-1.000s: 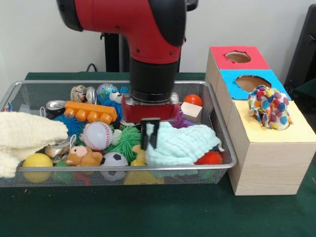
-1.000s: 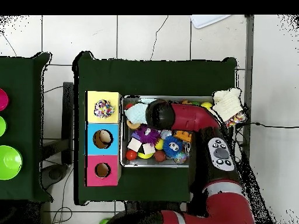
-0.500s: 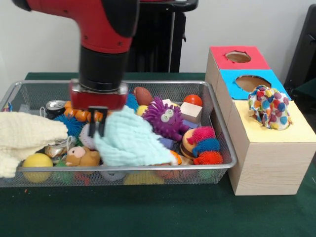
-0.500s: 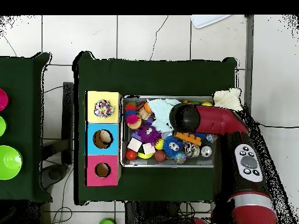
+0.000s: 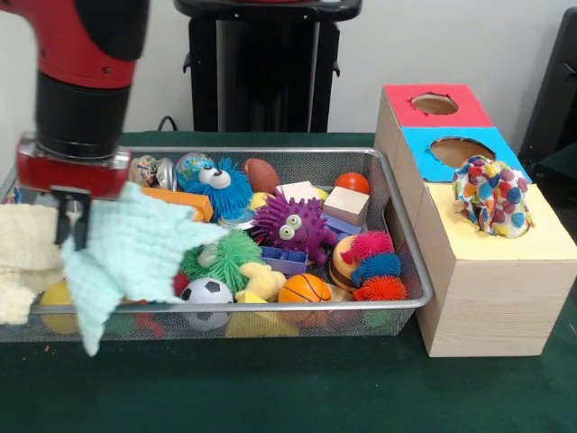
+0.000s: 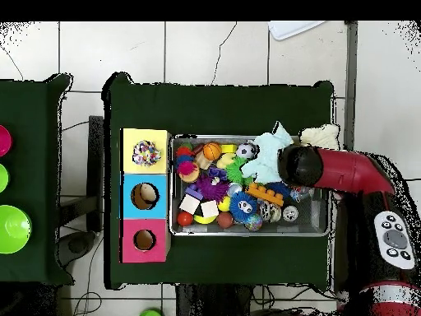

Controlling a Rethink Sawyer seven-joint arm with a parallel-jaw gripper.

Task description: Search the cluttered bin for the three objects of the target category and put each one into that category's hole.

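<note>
At far left of the front view, a cream knitted cloth drapes over the end of the wire mesh bin. Just right of it, the gripper hangs below the red and black arm, its dark fingers pinched narrowly on the upper edge of a pale mint cloth. This mint cloth hangs directly beneath and to the right of the gripper, lifted above the clutter, with one corner drooping past the near rim of the bin. Further right, inside the bin, lie an orange toy brick, a blue googly-eyed spiky ball, a green spiky ball, a small soccer ball, a small basketball, a purple spiky creature and a wooden block. At right stands the wooden box with red, blue and yellow tops; a multicoloured patterned cloth sits bunched in the yellow hole.
</note>
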